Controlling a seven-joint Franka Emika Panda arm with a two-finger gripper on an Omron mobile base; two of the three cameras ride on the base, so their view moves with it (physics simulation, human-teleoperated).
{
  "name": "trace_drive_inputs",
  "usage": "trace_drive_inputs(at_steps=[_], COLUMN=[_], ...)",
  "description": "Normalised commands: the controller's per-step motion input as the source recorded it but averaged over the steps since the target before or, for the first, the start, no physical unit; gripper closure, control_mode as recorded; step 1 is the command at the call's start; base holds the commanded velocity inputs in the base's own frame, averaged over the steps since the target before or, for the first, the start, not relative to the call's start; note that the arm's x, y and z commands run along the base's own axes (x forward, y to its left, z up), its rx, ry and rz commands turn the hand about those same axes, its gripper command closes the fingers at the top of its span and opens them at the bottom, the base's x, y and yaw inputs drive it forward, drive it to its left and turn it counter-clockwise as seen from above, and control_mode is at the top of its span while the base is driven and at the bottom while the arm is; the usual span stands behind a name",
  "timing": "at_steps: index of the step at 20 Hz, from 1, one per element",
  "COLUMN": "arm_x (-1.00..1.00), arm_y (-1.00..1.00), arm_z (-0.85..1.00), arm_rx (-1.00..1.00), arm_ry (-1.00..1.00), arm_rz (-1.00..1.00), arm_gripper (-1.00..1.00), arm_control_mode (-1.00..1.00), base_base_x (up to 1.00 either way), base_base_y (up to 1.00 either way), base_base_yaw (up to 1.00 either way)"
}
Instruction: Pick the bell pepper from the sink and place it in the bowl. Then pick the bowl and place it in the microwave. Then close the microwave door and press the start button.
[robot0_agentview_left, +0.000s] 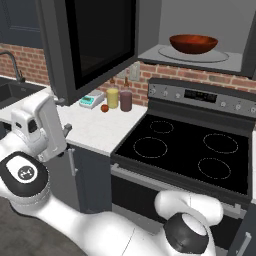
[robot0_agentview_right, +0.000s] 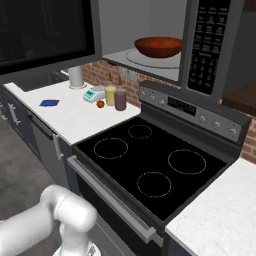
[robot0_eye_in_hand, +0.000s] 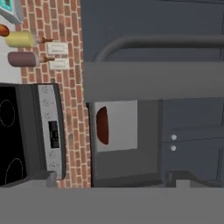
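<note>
Landmark: microwave (robot0_agentview_left: 200, 45).

Cavity mouth unobstructed from the front. The bowl (robot0_agentview_left: 193, 43) sits on the turntable inside, with free room above its rim and to either side.

Microwave door (robot0_agentview_left: 92, 42) swung wide open to the left of the cavity, hanging over the worktop (robot0_agentview_left: 97, 127) and blocking approach from that side.

Below the microwave, the stove (robot0_agentview_left: 187, 150) top is bare. Two jars (robot0_agentview_left: 119, 99) stand on the worktop below the door, near the brick wall.
</note>
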Motion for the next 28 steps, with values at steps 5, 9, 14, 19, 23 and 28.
trace_drive_inputs(at_steps=[5, 9, 14, 19, 23, 28], arm_x=[0.66, 0.67, 0.77, 0.54, 0.62, 0.45], arm_y=[0.57, 0.43, 0.28, 0.01, -0.01, -0.19], arm_z=[-0.2, -0.18, -0.19, -0.01, -0.08, -0.01], arm_rx=[0.0, 0.0, 0.0, 0.0, 0.0, 0.0], arm_ry=[0.0, 0.0, 0.0, 0.0, 0.0, 0.0], arm_rz=[0.0, 0.0, 0.0, 0.0, 0.0, 0.0], arm_gripper=[-1.0, -1.0, -1.0, -1.0, -1.0, -1.0], arm_control_mode=[-1.0, -1.0, -1.0, -1.0, -1.0, -1.0], base_base_x=[0.0, 0.0, 0.0, 0.0, 0.0, 0.0], base_base_y=[0.0, 0.0, 0.0, 0.0, 0.0, 0.0], base_base_yaw=[0.0, 0.0, 0.0, 0.0, 0.0, 0.0])
